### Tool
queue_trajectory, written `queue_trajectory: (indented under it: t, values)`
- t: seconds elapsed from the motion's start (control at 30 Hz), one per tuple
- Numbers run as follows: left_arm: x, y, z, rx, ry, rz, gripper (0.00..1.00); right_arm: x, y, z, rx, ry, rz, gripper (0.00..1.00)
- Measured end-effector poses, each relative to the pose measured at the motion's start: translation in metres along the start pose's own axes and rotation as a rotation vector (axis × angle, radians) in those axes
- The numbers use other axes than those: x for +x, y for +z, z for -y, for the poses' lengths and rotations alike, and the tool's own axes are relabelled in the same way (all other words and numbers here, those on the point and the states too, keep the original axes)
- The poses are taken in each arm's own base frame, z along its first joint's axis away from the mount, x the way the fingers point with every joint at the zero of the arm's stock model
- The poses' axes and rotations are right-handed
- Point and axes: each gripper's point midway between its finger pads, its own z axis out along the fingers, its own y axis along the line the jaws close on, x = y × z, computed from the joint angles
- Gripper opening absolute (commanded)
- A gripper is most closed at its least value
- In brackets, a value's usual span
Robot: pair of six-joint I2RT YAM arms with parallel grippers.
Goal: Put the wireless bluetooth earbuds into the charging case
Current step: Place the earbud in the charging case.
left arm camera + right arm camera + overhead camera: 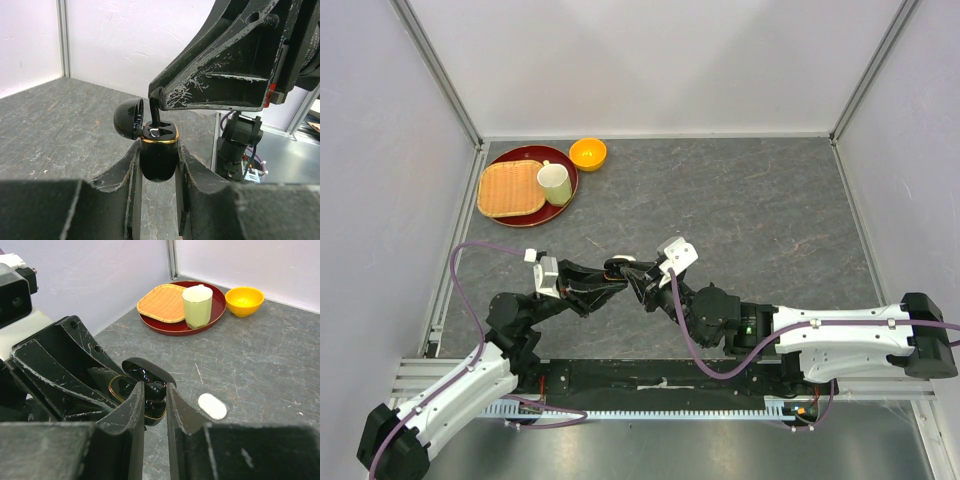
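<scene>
My left gripper (159, 150) is shut on a black charging case (159, 162) with a gold rim, held upright above the table with its lid (129, 117) open to the left. My right gripper (155, 390) is shut on a black earbud (157, 390). In the left wrist view the earbud's stem (155, 109) points down into the case's opening. The two grippers meet at the table's near middle in the top view (625, 275). A white pebble-shaped case (212, 406) lies shut on the table just beyond them. No other earbuds show.
At the far left stands a red round tray (523, 219) with a woven mat (510, 188) and a pale green cup (554, 184). An orange bowl (587, 153) sits beside it. Walls enclose the table on three sides.
</scene>
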Motion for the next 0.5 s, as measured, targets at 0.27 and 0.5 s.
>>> queue_trajectory:
  t: [0.27,0.5]
  values:
    - [0.0007,-0.0001,-0.0003,-0.001,-0.002,-0.003,0.02,-0.0005,-0.0005,0.0030,0.014,0.004,0.000,0.00]
    - [-0.0013,0.0004,0.0003,0.003,0.004,0.005,0.02,-0.0034,-0.0004,0.0041,0.016,-0.011,0.007,0.00]
